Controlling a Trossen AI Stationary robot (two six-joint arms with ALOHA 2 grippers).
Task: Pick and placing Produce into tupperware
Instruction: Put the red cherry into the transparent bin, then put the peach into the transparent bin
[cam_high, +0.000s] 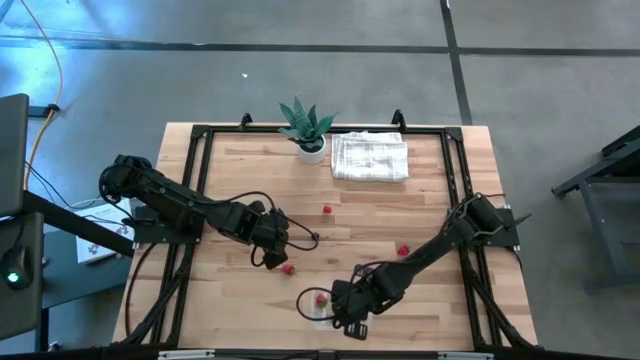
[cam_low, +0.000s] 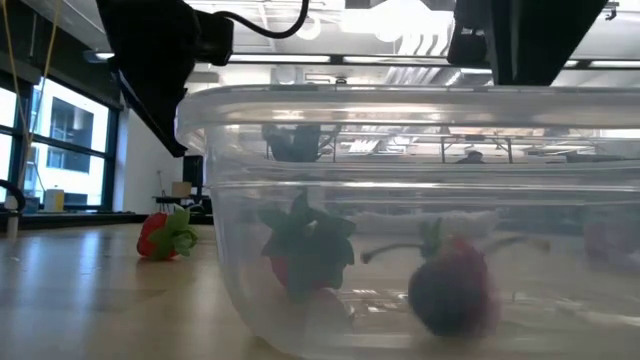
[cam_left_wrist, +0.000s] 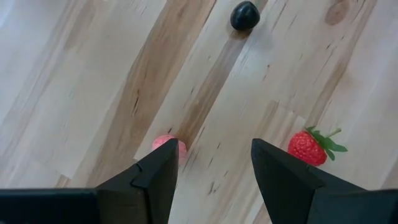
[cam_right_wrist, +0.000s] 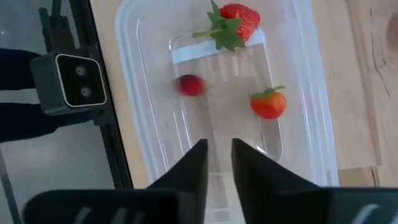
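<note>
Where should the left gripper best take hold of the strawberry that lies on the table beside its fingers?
Probably across the red body of the strawberry, coming straight down from above. It lies on its side on the bare wooden table, leafy cap pointing outward, beside the open left gripper, which must shift sideways first.

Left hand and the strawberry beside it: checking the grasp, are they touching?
Apart. The left wrist view shows bare wood between the left hand and the strawberry.

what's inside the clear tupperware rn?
Inside the clear plastic rectangular container: a leafy red strawberry, a smaller red strawberry and a small blurred red round piece. The right claw covers part of the floor.
</note>
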